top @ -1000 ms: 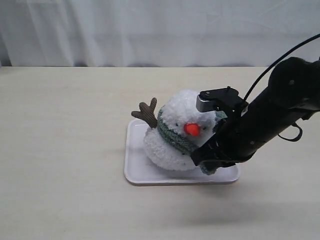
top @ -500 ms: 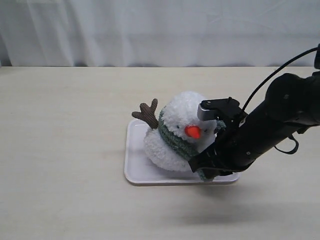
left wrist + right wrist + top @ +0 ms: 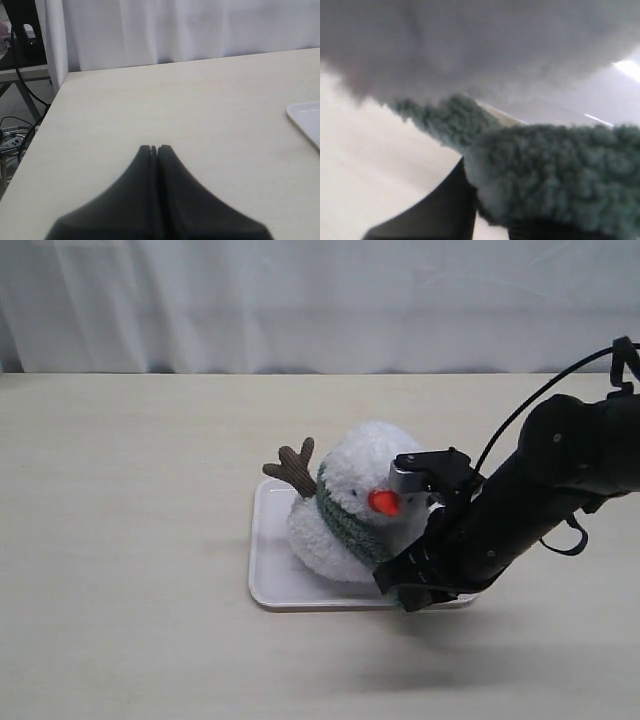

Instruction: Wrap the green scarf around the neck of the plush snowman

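- Green scarf (image 3: 345, 522) circles the neck of the snowman (image 3: 365, 465) — one end trails to the near right.
- Snowman sits on a white tray (image 3: 268, 575) on the table (image 3: 130, 540).
- Right hand (image 3: 412, 590) reaches for that scarf end at the tray's near-right corner.
- Left hand (image 3: 154, 150) — closed, empty, above the table.

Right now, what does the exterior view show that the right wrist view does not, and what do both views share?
Only the exterior view: the whole plush snowman with its orange nose and brown twig arm, sitting on the white tray, the green scarf around its neck.
Only the right wrist view: close up, the scarf's fuzzy end at the right hand's dark fingers.
Both: the scarf, the white plush and the pale table.
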`<state>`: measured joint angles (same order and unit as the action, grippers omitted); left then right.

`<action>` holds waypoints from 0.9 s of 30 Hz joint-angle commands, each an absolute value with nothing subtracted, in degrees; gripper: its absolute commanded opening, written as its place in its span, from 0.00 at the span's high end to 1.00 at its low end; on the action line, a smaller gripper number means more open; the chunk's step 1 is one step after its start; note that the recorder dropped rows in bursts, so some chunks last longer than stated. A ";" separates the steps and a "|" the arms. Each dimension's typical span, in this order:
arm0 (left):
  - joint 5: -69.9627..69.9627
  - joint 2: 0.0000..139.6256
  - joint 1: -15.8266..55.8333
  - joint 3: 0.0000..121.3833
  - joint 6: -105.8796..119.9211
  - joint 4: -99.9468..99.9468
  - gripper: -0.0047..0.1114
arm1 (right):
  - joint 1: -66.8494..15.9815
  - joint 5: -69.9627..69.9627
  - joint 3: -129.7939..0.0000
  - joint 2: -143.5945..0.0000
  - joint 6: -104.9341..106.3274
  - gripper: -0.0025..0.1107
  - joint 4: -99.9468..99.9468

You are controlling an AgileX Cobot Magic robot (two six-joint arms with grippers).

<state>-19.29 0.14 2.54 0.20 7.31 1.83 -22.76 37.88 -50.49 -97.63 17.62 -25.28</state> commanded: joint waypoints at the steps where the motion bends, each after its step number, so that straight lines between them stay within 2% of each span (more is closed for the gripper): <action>1: -18.52 0.00 2.26 0.00 7.39 2.24 0.96 | -22.77 43.03 -51.66 -97.76 19.71 0.58 -26.71; 3: -18.52 0.00 2.26 0.00 7.39 2.24 0.96 | -22.77 47.23 -52.63 -97.52 19.48 0.48 -26.71; 5: -18.52 0.00 2.26 0.00 7.39 2.24 0.96 | -22.77 51.21 -53.66 -96.03 17.85 0.44 -26.71; 16: -18.52 0.00 2.26 0.00 7.39 2.24 0.96 | -22.77 65.21 -54.69 -81.95 15.80 0.44 -28.69; 22: -18.52 0.00 2.26 0.00 7.39 2.24 0.96 | -22.77 65.25 -54.69 -73.22 16.26 0.44 -29.10; 27: -18.52 0.00 2.26 0.00 7.39 2.24 0.96 | -22.77 57.53 -54.32 -66.82 13.34 0.45 -20.72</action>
